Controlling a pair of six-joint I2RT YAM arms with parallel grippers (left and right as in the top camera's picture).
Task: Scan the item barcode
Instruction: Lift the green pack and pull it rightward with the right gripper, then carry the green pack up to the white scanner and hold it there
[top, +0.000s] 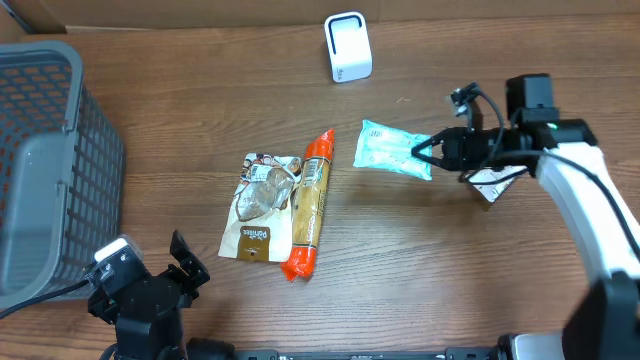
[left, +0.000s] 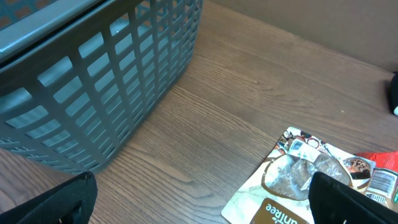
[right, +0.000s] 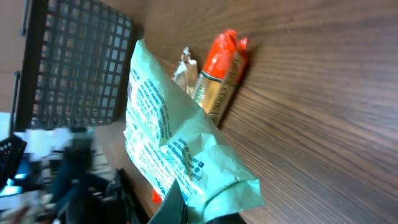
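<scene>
A pale green crinkled packet (top: 388, 150) with blue print is pinched at its right end by my right gripper (top: 425, 153), which is shut on it. In the right wrist view the packet (right: 174, 137) stands up from the jaws (right: 199, 213), printed side facing the camera, and looks raised off the wood. A white box-shaped scanner (top: 347, 47) stands at the back of the table, beyond the packet. My left gripper (top: 150, 270) rests near the front left, open, with nothing between its fingers (left: 348, 199).
A grey mesh basket (top: 40, 160) fills the left side. A brown-and-white pouch (top: 262, 205) and a long orange-ended pack (top: 310, 205) lie side by side mid-table. A small white card (top: 495, 183) lies under my right arm.
</scene>
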